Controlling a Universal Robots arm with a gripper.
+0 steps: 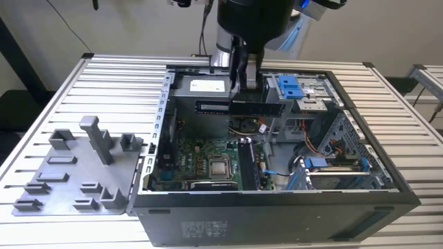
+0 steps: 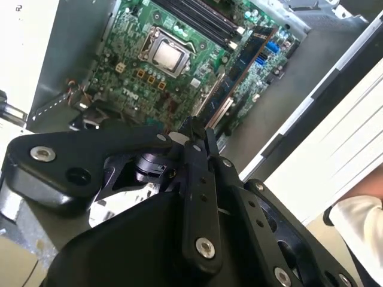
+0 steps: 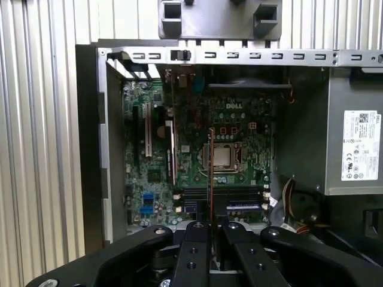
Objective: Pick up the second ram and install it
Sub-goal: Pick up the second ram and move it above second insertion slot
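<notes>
**Slatted metal surface (image 1: 69, 93), open PC case (image 1: 277, 220): second ram (image 1: 211, 106) gripped and hanging over the board**

Step in hand, as I read it: carry/align. The pick looks done, the install is not.

- hand (image 1: 247, 98): fingers pinched almost together on the flat faces of the second ram, around its mid-length. Nothing else is in the grip.
- The second ram is level, with both ends sticking out past the fingers. It sits within the case opening, clear above the motherboard (image 1: 201, 166), touching nothing but the hand.
- First wrist view: the second ram shows edge-on as a thin line (image 3: 211, 173) running straight out from the hand (image 3: 212, 230). The CPU socket (image 3: 220, 156) and the ram slots (image 3: 224, 192) lie below it. The slots cross that line roughly square.
- Second wrist view: same picture. The second ram (image 2: 239, 66) reaches out from the fingertips over the board and is not parallel to the slots.
- grey tray (image 1: 76, 171): outside the case, well apart from the hand.

What the next move calls for (judgement):
- Roughly a quarter turn at the wrist, so the stick runs along a slot instead of across it.
- Centring over a free slot, with the notch matched to the slot key.
- A straight drop with an even push on both ends.

I can't tell from these views which slot is free or whether the latches are open. Loose cables sit close beside the hand, so there's some snag risk on the turn.
</notes>
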